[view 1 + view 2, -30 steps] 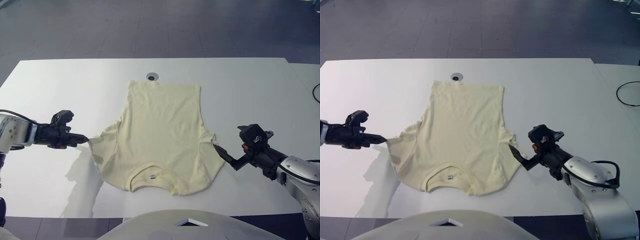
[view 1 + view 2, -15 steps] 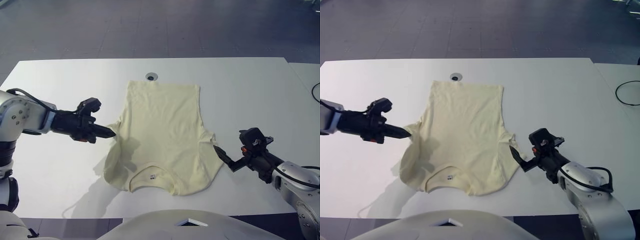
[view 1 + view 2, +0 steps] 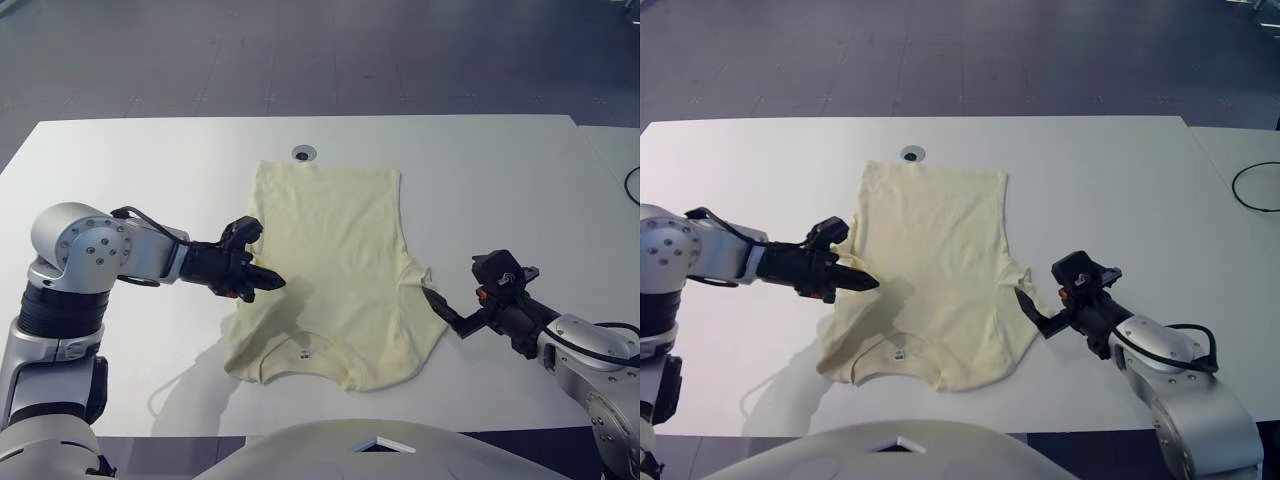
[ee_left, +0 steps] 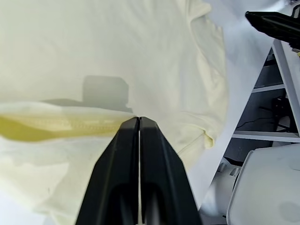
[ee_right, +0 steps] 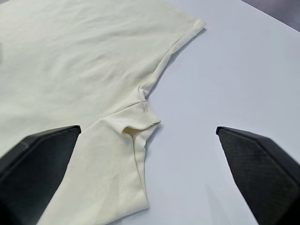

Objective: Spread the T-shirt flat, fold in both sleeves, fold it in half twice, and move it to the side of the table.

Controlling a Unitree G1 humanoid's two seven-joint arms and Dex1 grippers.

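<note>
Up on one white table [image 3: 120,170], dark tiled floor [image 3: 300,50] behind, sits one pale yellow T-shirt [image 3: 330,240], centred, collar toward the robot. Two grippers: left gripper [image 3: 272,284] clamped on a sleeve over the shirt, right gripper [image 3: 448,314] gaping beside the other sleeve.

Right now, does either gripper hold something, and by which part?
The left gripper is shut on the pale yellow fabric T-shirt, by one sleeve's edge. The open right gripper holds nothing.
</note>
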